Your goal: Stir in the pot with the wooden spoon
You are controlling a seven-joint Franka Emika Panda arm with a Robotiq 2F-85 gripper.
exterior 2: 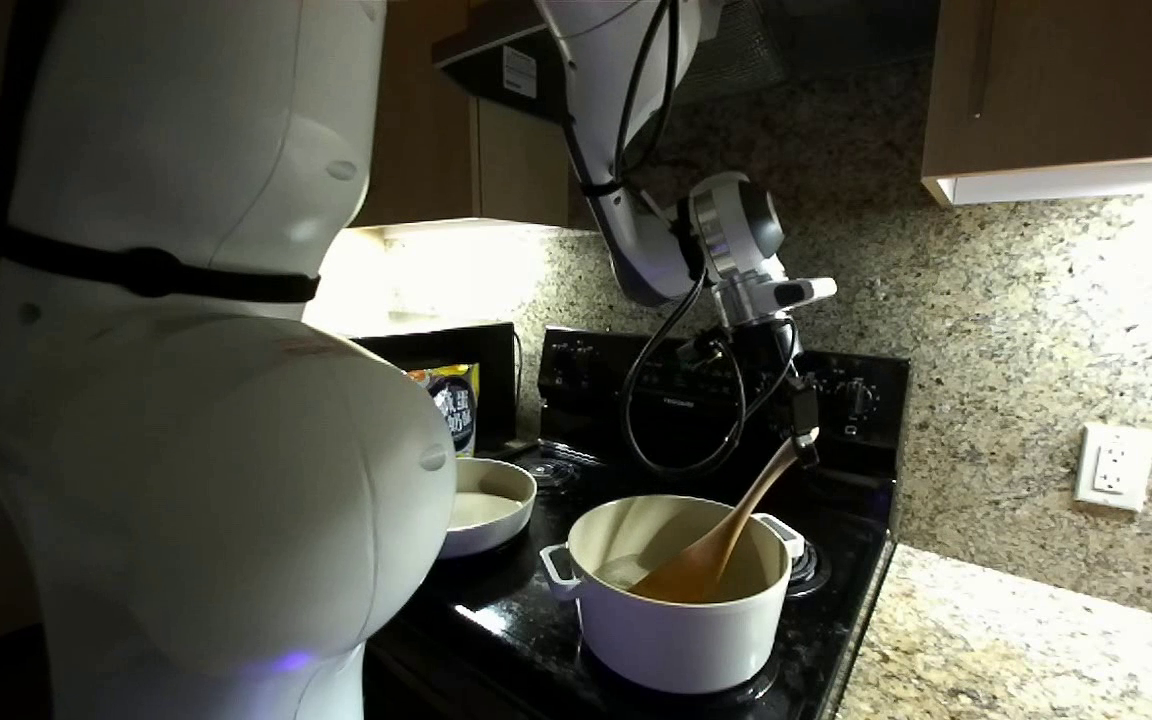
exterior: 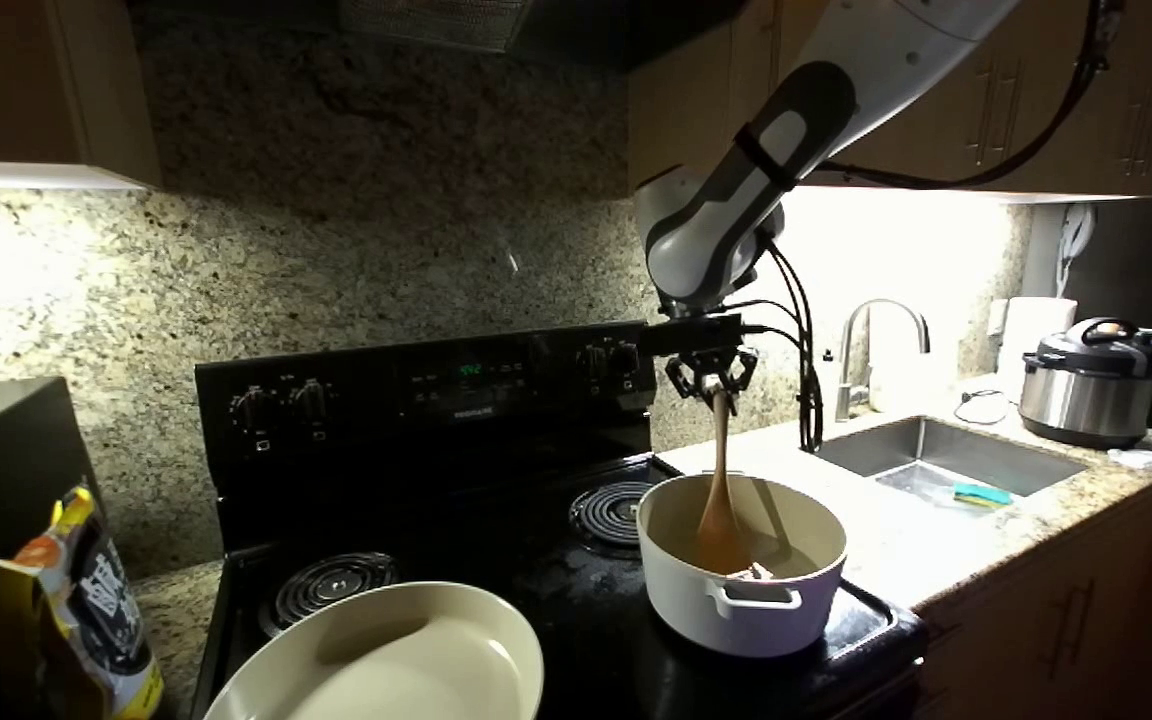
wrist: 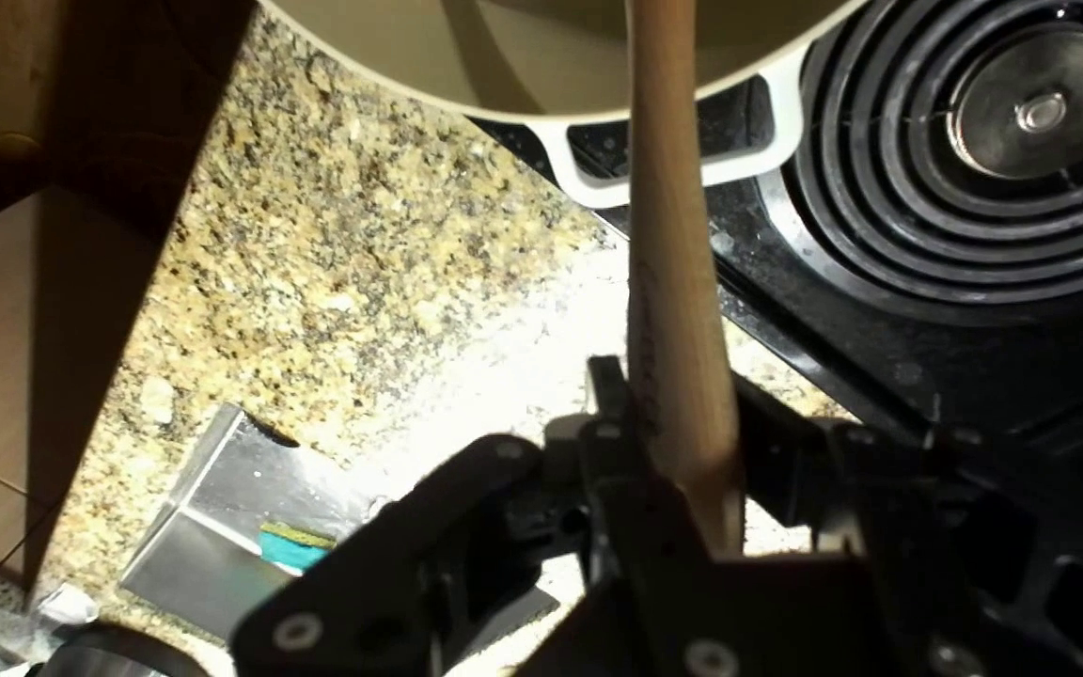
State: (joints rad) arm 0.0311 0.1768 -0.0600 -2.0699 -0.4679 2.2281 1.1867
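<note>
Gripper [exterior: 719, 392]: clamped on the wooden spoon [exterior: 720, 470] near the upper end of its handle, jaws bearing on either side of the wood in the wrist view. Spoon: bowl-end down inside the pot [exterior 2: 681, 650], plainly tilted in an exterior view, handle rising well above the rim. Pot: cream-white with small side handles, standing on the black stove [exterior: 586, 620]. A small pale bit [exterior: 754, 572] shows beside the spoon's bowl, inside the rim; too small to identify.

Writing noted:
Control panel [exterior: 376, 430]: fine pale lettering that looks like FRIGIDAIRE, below a green display [exterior: 471, 369] (digits lit, but too blurred to log with confidence). The knobs [exterior: 310, 398] have white markings around them, not readable.
Spoon handle: dark lettering runs lengthwise in the wrist view; illegible.
Bag [exterior: 101, 600]: yellow, white and dark, with large white characters on the dark panel; apparently East Asian script, wording not made out.
Range hood [exterior 2: 476, 65]: white label [exterior 2: 519, 72] on its dark side, print too fine to read.

Surroundings: shallow cream dish [exterior: 396, 660] on the stove, apart from the pot. Steel cooker [exterior: 1094, 395] with dark lid on the granite counter [exterior: 1006, 535], just beside the sink [exterior: 986, 455]; teal-and-yellow sponge [exterior: 981, 495] in the sink. White outlet [exterior 2: 1116, 468] on the wall.
</note>
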